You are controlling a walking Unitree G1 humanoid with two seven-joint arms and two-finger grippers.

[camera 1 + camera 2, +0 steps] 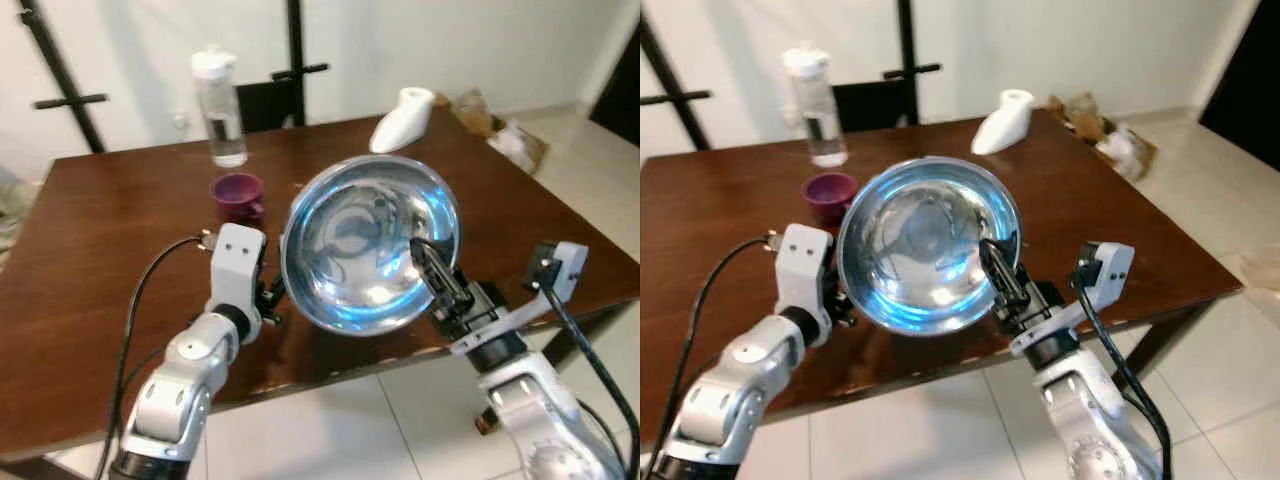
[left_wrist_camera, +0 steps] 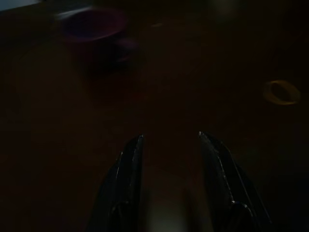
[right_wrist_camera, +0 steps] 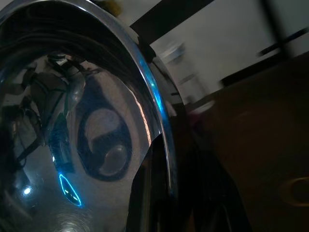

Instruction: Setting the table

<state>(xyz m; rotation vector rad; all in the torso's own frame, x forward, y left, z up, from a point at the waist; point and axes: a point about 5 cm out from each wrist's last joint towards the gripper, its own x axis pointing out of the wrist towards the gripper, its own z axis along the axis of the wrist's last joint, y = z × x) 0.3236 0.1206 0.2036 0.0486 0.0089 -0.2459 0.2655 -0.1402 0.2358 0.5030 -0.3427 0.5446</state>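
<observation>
The steel bowl [image 1: 368, 242] is held up in the air over the near edge of the wooden table [image 1: 110, 240], tilted so its shiny inside faces up toward the head camera. The right gripper [image 1: 432, 268] has it by the near right part of the rim, one black finger lying inside the bowl and the other behind the wall, the two closed tight on the metal; in the right wrist view the rim [image 3: 154, 96] curves down between the fingers. Beside it, the left gripper [image 2: 170, 159] hovers low over the table at the bowl's left edge, its two fingers parted with nothing between them, the dark wood showing through the gap. A little farther in, a small purple cup [image 1: 238, 194] stands on the table just past the left gripper. Beyond that, near the far edge, a clear water bottle [image 1: 222, 112] with a white cap stands upright, and to its right a white vase-like object [image 1: 404, 119] lies tilted. A dark chair back [image 1: 268, 105] rises behind the table.
</observation>
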